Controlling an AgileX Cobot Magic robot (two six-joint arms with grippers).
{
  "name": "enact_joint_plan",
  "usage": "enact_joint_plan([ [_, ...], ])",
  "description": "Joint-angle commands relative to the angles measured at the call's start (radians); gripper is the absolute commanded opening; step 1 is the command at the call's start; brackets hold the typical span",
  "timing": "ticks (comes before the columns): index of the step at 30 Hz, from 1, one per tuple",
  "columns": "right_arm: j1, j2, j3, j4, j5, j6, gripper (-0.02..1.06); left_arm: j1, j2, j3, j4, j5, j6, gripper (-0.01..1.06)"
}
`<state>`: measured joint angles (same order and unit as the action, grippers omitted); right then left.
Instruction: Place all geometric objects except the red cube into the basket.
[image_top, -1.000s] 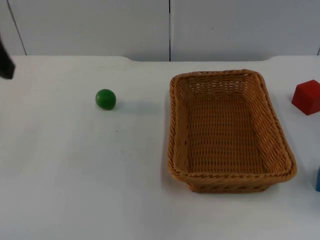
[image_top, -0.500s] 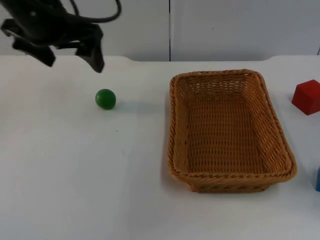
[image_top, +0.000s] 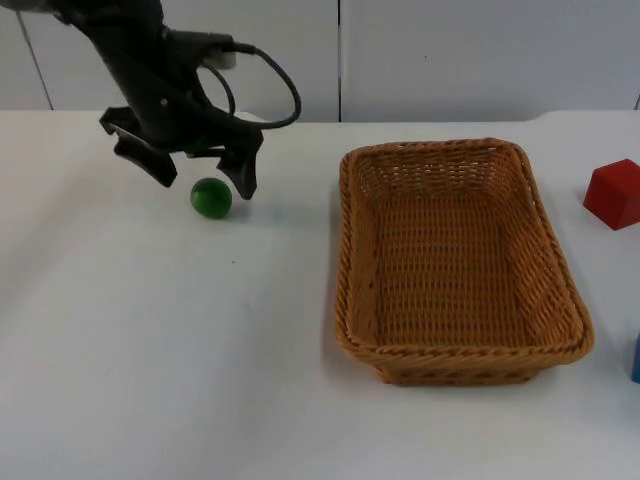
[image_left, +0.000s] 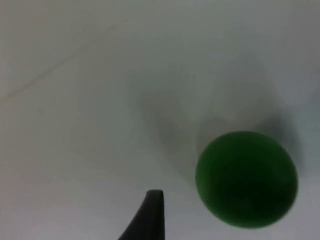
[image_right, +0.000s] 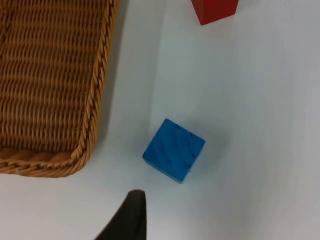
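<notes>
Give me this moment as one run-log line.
left gripper: open, over green ball, not gripping | right arm: waiting | basket: nothing inside | blue cube: on table beside basket | red cube: on table

There are no words, numbers, labels or signs to read on anything here.
</notes>
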<state>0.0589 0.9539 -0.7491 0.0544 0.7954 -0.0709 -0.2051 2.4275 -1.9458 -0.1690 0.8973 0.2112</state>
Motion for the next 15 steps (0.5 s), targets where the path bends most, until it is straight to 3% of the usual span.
enact_joint_plan([
  [1,-0.007,0.001,0.004,-0.006,-0.011,-0.008,1.05,-0.006,0.009,-0.015,0.005,-0.004,-0.009,0.91],
  [10,-0.007,0.001,0.004,0.001,-0.013,-0.008,1.05,-0.006,0.046,-0.015,0.026,-0.031,-0.007,0.89],
  [12,-0.007,0.001,0.004,0.001,-0.014,-0.008,1.05,-0.006,0.056,-0.015,0.028,-0.034,-0.007,0.85],
  [14,-0.007,0.001,0.004,0.001,-0.021,-0.008,1.05,-0.006,0.057,-0.015,0.026,-0.036,-0.007,0.71],
  [15,-0.007,0.001,0.004,0.001,-0.021,-0.008,1.05,-0.006,0.057,-0.015,0.026,-0.036,-0.007,0.71],
])
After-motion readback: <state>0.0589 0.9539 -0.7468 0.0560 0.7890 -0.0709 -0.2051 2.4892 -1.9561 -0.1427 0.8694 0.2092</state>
